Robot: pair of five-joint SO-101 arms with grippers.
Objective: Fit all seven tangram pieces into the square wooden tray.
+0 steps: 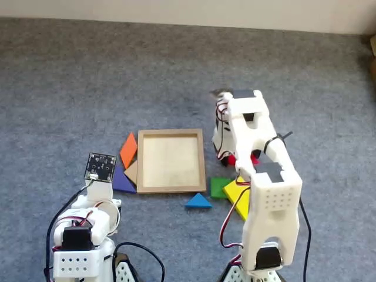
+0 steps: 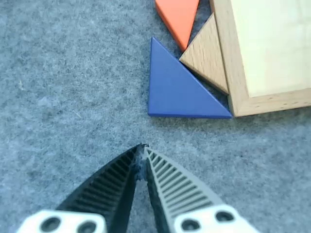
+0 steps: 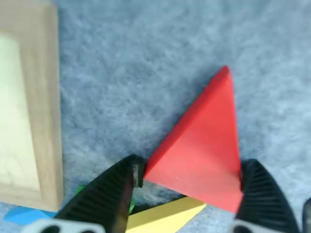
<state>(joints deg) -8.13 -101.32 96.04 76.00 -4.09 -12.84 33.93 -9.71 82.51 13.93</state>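
Closest to the lens, the left end effector is hanging over the grey-covered bench with its two ribbed fingers pressed together at the tips and nothing between them. It is pointing toward the dark blue triangle, which is lying flat just ahead of it. That triangle's far corner is touching the outer corner of the tray. A wooden triangle is sitting against the tray's left rim, its slanted edge meeting the dark blue triangle. An orange piece is lying just beyond, its tip pointing into the gap between the two. On the tray's other side, the right end effector is gripping the red triangle, one black finger pressing on a corner and the other on the opposite edge. Whether the red triangle is resting on the bench or lifted cannot be told. It is sitting near the tray's right rim but apart from it. Just beside it, the yellow triangle and the green piece are lying next to each other to the right of the tray's lower right corner, partly under the right arm. A light blue triangle is lying just below the tray's lower rim, left of the green piece.
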